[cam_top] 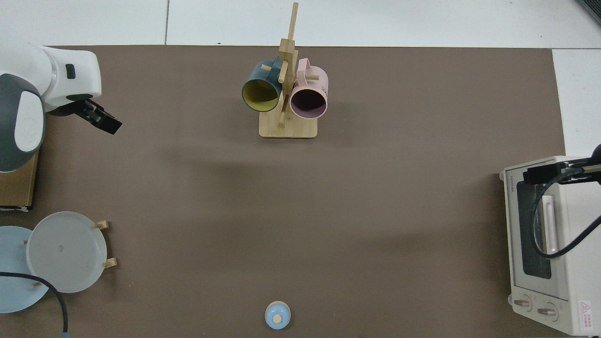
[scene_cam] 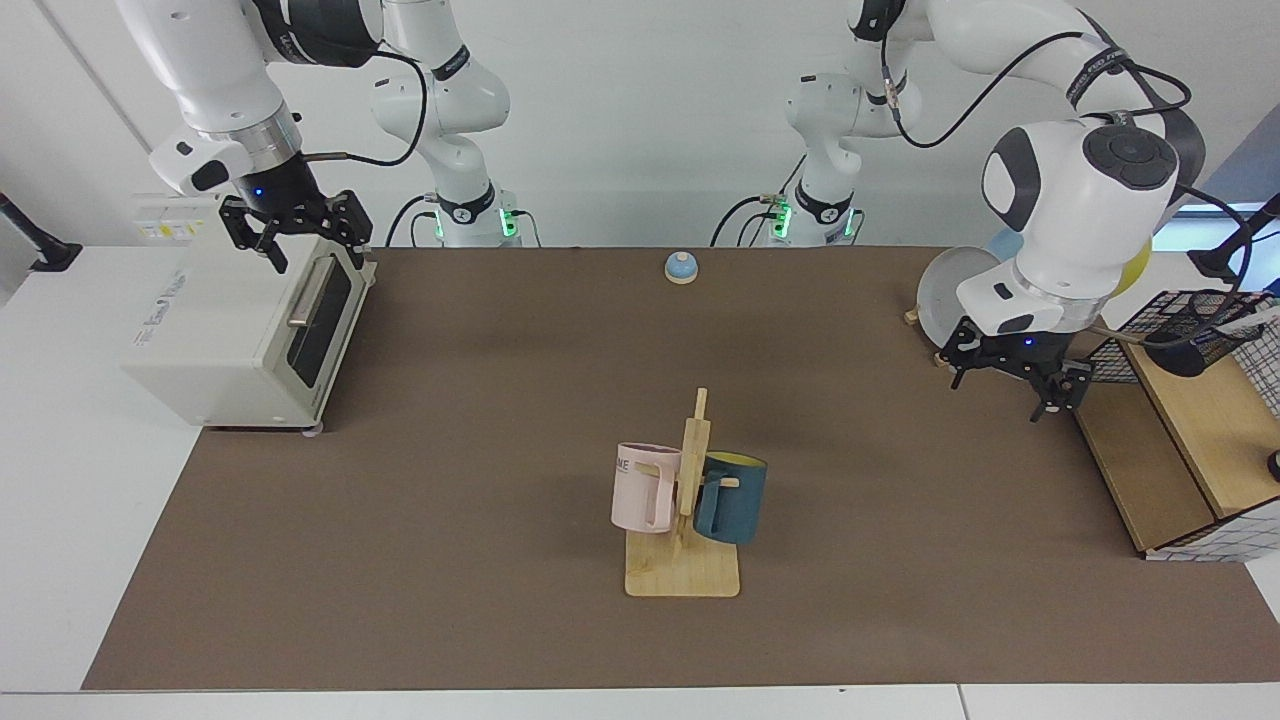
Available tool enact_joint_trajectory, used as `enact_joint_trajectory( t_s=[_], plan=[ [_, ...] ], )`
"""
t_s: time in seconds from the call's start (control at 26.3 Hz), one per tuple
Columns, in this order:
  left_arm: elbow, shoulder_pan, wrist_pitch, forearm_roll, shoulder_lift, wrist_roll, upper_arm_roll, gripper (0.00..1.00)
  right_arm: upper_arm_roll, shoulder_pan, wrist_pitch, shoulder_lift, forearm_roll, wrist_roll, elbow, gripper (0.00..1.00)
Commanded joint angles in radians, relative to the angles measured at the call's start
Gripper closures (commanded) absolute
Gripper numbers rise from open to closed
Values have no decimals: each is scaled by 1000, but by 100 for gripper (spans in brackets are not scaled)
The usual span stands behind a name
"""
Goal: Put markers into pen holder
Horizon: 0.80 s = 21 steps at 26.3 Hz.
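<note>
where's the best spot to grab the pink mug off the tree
The rim wall, from above on the robots' side. The pink mug hangs by its handle on a peg of the mug tree. The top view shows its open mouth tilted upward, so one finger could likely slip inside; the peg occupies the handle.
</note>
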Motion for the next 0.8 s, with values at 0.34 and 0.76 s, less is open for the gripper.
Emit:
enact_joint_trajectory(
  t_s=[0.34,0.76],
  plan=[
    [-121,124,-216,-81,-217,-323,-98,0,2,4,2,33,-2,12,22,0],
    [-232,-54,-173,-100,-325,-322,99,0,7,7,-24,21,-5,83,16,0]
  ],
)
